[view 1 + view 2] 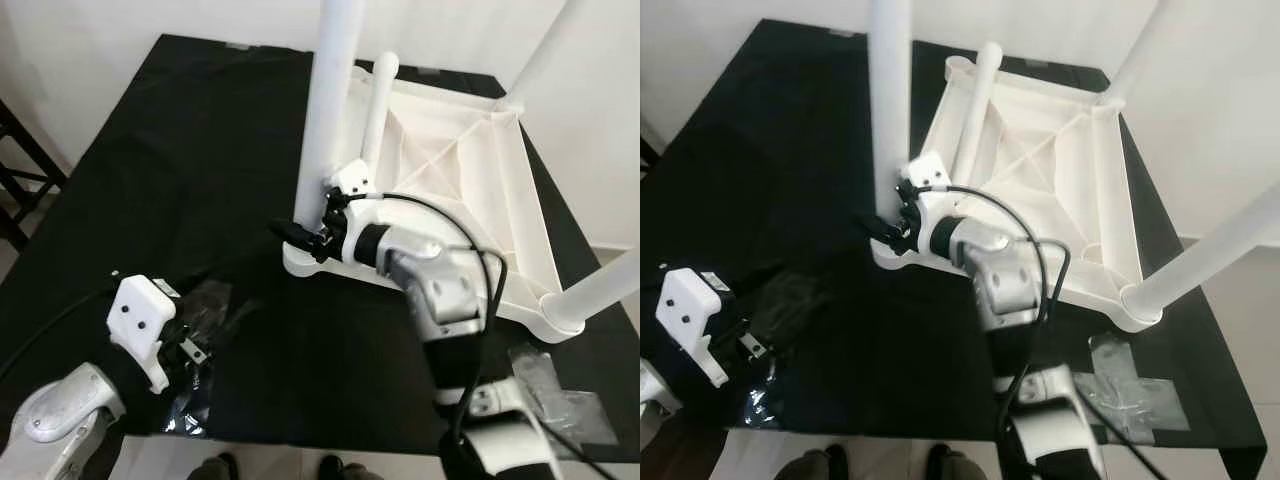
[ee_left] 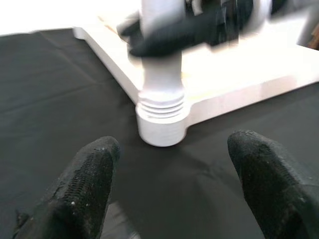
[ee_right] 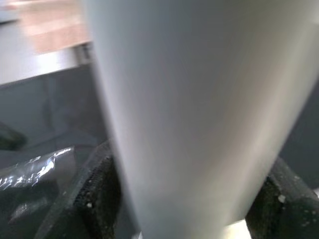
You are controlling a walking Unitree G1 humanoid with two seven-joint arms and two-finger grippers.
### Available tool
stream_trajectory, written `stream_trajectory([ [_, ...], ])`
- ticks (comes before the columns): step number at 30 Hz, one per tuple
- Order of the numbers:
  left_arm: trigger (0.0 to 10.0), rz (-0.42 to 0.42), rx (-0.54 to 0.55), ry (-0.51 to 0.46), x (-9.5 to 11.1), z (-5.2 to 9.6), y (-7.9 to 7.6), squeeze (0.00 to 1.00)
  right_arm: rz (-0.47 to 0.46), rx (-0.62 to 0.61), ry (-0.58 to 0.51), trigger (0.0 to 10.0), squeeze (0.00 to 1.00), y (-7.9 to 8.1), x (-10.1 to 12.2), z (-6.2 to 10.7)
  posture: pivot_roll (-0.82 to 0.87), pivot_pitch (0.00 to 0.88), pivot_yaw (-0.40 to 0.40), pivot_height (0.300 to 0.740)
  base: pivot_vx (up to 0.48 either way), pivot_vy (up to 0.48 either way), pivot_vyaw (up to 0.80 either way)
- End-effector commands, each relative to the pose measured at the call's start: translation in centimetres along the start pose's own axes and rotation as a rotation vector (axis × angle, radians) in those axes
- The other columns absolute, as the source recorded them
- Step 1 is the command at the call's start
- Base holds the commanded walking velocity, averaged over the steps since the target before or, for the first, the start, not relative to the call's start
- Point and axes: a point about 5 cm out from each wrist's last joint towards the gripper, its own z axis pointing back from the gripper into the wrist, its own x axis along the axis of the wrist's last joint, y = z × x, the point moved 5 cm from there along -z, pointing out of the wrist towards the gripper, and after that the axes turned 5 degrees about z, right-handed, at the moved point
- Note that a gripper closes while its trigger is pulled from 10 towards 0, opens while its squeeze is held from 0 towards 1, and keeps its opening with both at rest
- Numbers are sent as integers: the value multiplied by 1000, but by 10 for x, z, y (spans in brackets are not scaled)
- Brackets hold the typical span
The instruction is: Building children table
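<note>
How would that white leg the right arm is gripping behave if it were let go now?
The leg stands upright in the tabletop's corner socket, so it would probably stay up. It looks stiff, likely light plastic. Its smooth round surface may slip in the right tool.

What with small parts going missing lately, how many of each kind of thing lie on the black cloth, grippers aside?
table legs: 4
tabletop: 1
plastic bags: 2
Total: 7
</note>
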Motion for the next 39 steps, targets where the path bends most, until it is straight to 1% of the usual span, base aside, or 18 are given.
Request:
stream_trajectory([
  [1,10000,10,-10,14,-4,1,-4,0,61,145,-4,10000,0,7,-3,4,136,277,-112,740,0,0,0],
  [2,10000,10,-10,14,-4,1,-4,0,61,145,-4,10000,0,7,-3,4,136,277,-112,740,0,0,0],
  [3,10000,9,-12,15,-4,0,-4,0,85,174,18,10000,0,6,-7,6,137,277,-113,740,0,0,0],
  [5,10000,7,-18,18,-4,0,-6,0,101,254,64,10000,0,3,-18,11,146,278,-111,740,0,0,0],
  [7,10000,5,-21,20,-4,0,-7,0,101,274,72,10000,0,2,-21,12,146,278,-111,740,0,0,0],
  [10,10000,1,-26,25,-4,0,-7,0,90,266,59,10000,0,-5,-20,10,152,280,-110,740,0,0,0],
  [11,10000,-2,-28,29,-4,1,-7,0,56,272,0,0,0,-10,-10,5,158,282,-107,740,0,0,0],
  [12,10000,-2,-28,29,-4,1,-7,0,56,272,0,0,0,-10,-10,5,158,282,-107,740,0,0,0],
  [14,10000,-4,-29,32,-4,2,-7,0,33,305,-40,0,0,-9,-3,2,162,284,-105,740,0,0,0],
  [16,10000,-5,-29,33,-4,2,-7,0,43,329,-48,0,0,-7,-1,1,167,285,-104,740,0,0,0],
  [21,10000,-7,-29,35,-4,3,-6,0,47,386,-74,0,0,-1,-1,-2,169,286,-107,740,0,0,0],
  [26,10000,-9,-30,36,-4,3,-7,0,39,429,-91,0,0,1,-3,-1,170,287,-106,740,0,0,0],
  [27,10000,-9,-31,36,-4,3,-7,0,24,433,-72,9490,0,1,-6,-1,170,286,-107,740,0,0,0],
  [28,10000,-9,-31,36,-4,3,-7,0,24,433,-72,9490,0,1,-6,-1,170,286,-107,740,0,0,0],
  [29,10000,-8,-32,36,-4,3,-7,0,6,470,-60,10000,1000,3,-7,3,168,287,-106,740,0,0,0],
  [30,10000,-8,-34,36,-4,2,-7,0,-17,542,-52,10000,1000,7,-8,10,169,287,-105,740,0,0,0],
  [32,10000,-8,-34,36,-4,2,-7,0,-20,561,-55,10000,1000,8,-8,12,169,287,-105,740,0,0,0],
  [39,10000,-4,-43,35,-4,1,-9,0,26,445,-94,10000,1000,-6,0,7,164,284,-102,740,0,0,0],
])
